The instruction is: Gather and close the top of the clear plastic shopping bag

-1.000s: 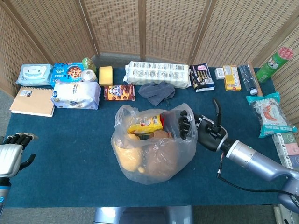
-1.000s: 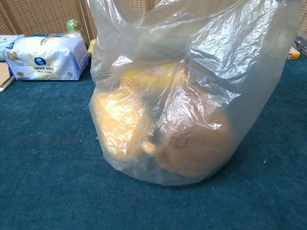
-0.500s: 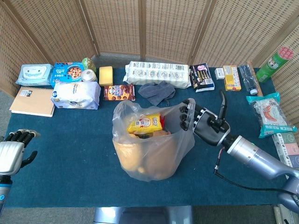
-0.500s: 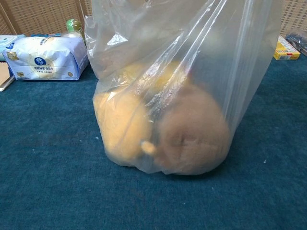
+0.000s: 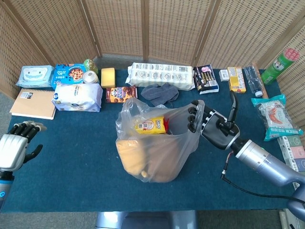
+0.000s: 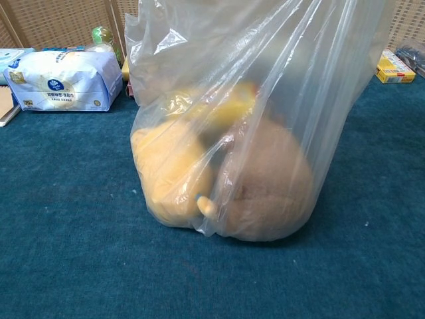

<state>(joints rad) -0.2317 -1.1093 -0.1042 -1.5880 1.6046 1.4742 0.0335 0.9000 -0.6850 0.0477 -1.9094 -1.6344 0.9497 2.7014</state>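
The clear plastic bag (image 5: 152, 155) stands mid-table with its top open, holding round tan and yellow soft items and a yellow packet (image 5: 148, 126). My right hand (image 5: 209, 126) is at the bag's right rim; its fingers (image 5: 194, 118) hook into the plastic and hold it up taut. My left hand (image 5: 13, 149) hovers at the table's near left edge, far from the bag, fingers apart and holding nothing. In the chest view the bag (image 6: 252, 133) fills the frame, its plastic stretched upward, and neither hand shows.
Goods line the back of the blue table: a paper-roll pack (image 5: 162, 75), a grey cloth (image 5: 159, 94), a cookie box (image 5: 121, 94), a white-blue pack (image 5: 76, 98) and a notebook (image 5: 31, 103). Snack packs (image 5: 271, 117) and a green can (image 5: 279, 67) lie right.
My right hand rose and shifted right with the bag's rim, pulling the slumped bag upright and taut. My left hand came slightly up and inward.
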